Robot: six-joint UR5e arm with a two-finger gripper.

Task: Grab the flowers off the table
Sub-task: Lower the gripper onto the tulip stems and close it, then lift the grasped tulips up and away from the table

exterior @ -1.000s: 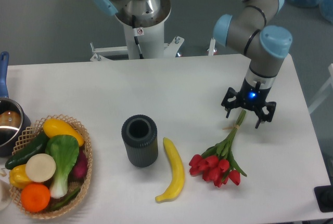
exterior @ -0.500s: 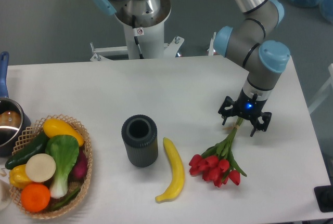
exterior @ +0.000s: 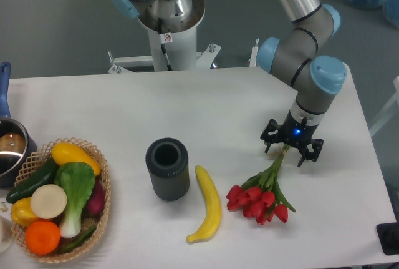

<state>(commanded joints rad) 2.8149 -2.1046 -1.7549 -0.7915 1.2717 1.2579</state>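
Now poised over the flowers (exterior: 262,195) stem ends near the table (exterior: 187,113) right edge, gripper (exterior: 291,151) spread; next, descend and clamp.

No words, brand names or numbers can be read anywhere. The only sign is a small round red-and-white sticker (exterior: 167,37) on the white robot base column (exterior: 169,47), far up and to the left of the tool (exterior: 290,150); what it depicts is too small to make out.
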